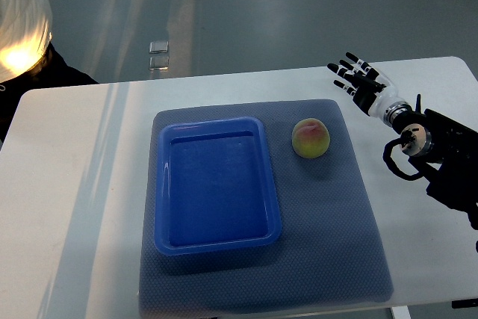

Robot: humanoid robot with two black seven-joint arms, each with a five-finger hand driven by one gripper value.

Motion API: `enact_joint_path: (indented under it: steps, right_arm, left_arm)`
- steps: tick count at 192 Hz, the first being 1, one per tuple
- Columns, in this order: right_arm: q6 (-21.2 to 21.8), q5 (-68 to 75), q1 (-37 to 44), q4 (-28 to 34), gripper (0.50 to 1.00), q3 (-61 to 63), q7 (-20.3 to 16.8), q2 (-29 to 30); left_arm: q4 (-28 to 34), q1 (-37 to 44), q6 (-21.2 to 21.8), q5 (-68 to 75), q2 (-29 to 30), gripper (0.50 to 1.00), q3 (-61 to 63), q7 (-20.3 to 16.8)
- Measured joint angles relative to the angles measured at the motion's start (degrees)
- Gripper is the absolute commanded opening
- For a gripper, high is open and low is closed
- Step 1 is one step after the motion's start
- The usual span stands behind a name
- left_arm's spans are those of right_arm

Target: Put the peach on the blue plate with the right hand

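The right hand (361,78) hovers over the far right part of the white table (75,184), its fingers (347,60) spread wide and holding nothing, touching nothing. The peach (310,138) sits on the grey mat (336,244), apart from the hand, toward the picture's left and nearer the camera. It lies just beside the right rim of the blue plate (160,184), a shallow rectangular tray resting on the same mat.
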Motion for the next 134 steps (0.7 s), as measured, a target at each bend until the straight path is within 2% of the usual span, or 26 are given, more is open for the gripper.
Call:
enact_joint_path:
  steps: [134]
  right_arm:
    - [0.97, 0.00, 0.08, -0.02, 0.930, -0.18, -0.14, -0.12]
  left_arm:
    - [0.16, 0.00, -0.18, 0.00, 0.00, 1.000, 0.00, 0.00]
